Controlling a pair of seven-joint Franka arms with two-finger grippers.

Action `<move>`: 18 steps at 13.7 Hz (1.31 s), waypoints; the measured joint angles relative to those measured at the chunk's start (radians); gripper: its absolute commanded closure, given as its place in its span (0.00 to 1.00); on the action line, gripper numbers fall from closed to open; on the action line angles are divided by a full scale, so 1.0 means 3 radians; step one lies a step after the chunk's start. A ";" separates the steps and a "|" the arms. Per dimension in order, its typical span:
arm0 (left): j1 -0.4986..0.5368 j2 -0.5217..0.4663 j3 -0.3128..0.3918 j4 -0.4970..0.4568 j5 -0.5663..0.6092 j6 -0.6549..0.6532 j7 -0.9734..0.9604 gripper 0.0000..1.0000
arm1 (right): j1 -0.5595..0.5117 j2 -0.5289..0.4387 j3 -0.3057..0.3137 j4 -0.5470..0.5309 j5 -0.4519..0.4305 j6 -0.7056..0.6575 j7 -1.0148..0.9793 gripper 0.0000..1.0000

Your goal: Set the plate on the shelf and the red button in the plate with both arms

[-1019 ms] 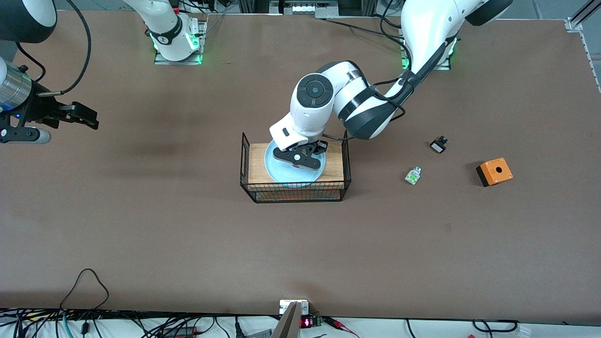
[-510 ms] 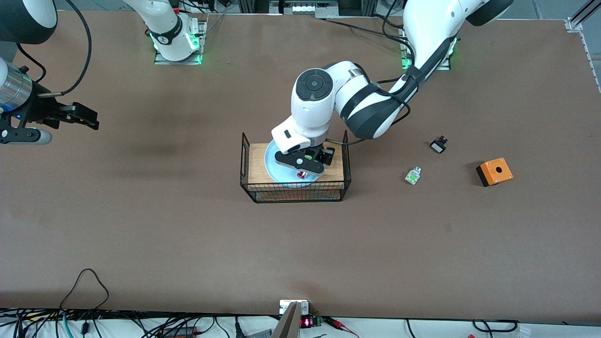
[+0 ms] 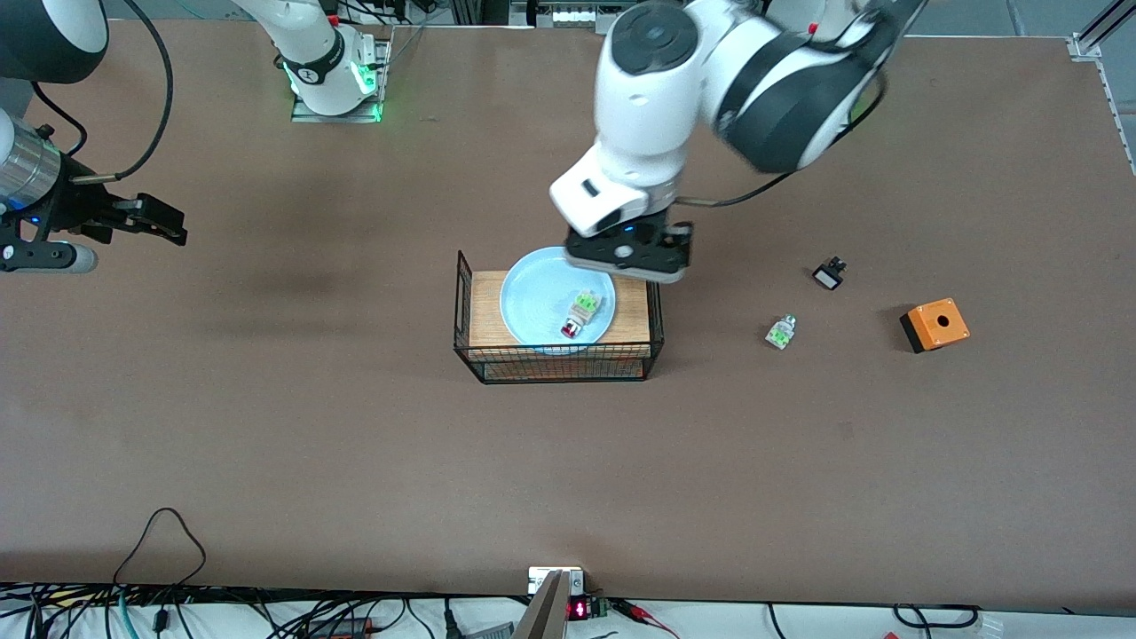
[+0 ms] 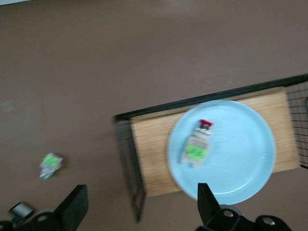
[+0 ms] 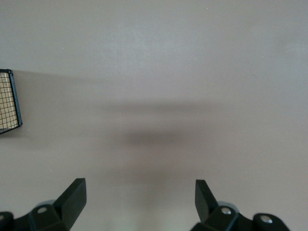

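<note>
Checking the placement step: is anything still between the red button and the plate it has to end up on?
Nothing visible. The red button already lies on the plate, which sits on the wooden board inside the wire basket. The open left gripper is above the plate's rim, holding nothing; the right gripper waits aside, open.

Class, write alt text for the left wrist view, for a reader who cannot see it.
The red button lies on the plate, which rests on a wooden board inside a wire basket. The open left gripper hangs above, empty.

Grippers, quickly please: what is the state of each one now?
Left gripper: open, holding nothing, above the wire basket.
Right gripper: open, empty, waiting over bare table at the right arm's end.
</note>
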 measured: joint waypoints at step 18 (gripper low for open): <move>0.1097 -0.0700 0.0535 -0.0154 -0.0538 -0.0967 0.1986 0.00 | 0.0019 -0.0033 0.0009 0.0053 0.0000 -0.0033 0.0007 0.00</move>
